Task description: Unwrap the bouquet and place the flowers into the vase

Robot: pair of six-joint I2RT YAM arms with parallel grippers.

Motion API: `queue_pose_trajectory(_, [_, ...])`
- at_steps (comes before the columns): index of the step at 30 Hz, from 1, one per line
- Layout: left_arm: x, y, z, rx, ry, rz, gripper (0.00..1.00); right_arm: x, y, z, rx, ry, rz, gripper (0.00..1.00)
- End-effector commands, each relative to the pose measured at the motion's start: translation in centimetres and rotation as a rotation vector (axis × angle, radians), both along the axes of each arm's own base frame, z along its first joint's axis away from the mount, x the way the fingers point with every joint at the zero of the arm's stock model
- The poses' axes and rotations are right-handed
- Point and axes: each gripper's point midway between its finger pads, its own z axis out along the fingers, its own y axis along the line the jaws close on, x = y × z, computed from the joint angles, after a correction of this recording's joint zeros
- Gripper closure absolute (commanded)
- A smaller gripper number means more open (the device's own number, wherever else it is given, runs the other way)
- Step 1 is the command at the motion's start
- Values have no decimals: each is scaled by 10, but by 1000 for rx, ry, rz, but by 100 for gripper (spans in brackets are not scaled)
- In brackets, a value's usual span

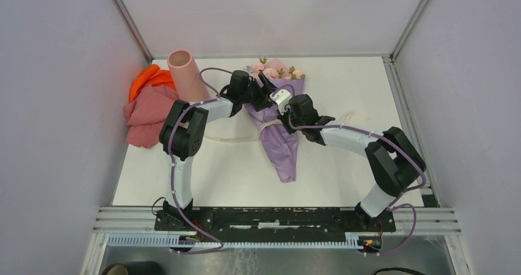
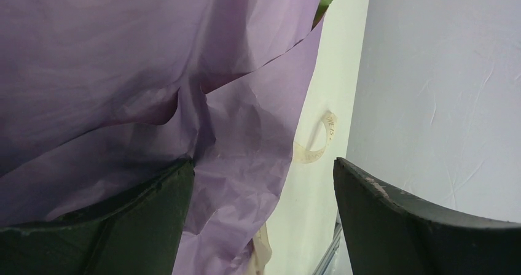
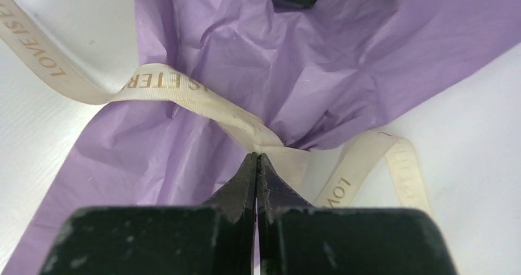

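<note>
Bouquet (image 1: 279, 146) is lying flat on the surface (image 1: 344, 103), wrap not yet opened. Its long axis is running from the flowers (image 1: 276, 72) at the far end down to the pointed lilac tail nearer the arm bases. The ribbon (image 3: 166, 88) is crossing that axis at the waist, with one loose end trailing off to the left side of the paper.

Right jaws: I am seeing them fully closed, tips meeting right at the point where the ribbon gathers against the paper. The tips are touching the ribbon. Whether the band is actually pinched between them I cannot tell from the wrist view.

Left jaws: standing wide apart and holding nothing. They are sitting just beyond the ribbon toward the flower end. One finger (image 2: 110, 226) is lying over the lilac paper; the other is hanging over bare surface to the side.

I am judging the ribbon to be the step in hand. The right arm (image 1: 350, 137) is the nearer one, approaching from the right, across the bouquet's axis. Any pull should therefore be running sideways, off the wrap, not along the stems.

Vase (image 1: 184, 72) is standing upright at the far left, well apart from the flowers, beside the cloths (image 1: 147, 112).
</note>
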Motion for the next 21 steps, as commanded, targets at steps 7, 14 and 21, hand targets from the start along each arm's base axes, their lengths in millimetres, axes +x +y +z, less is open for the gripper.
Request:
queue_pose_trajectory(7, [0,-2,-34,27,62,1,10,0,-22,72,53,-169,-77,100])
queue_pose_trajectory(14, [-2,-1,-42,34,75,0,10,-1,-28,75,49,-192,-81,90])
queue_pose_trajectory(21, [-3,-1,-38,33,68,-3,11,7,-12,34,10,-95,-34,31])
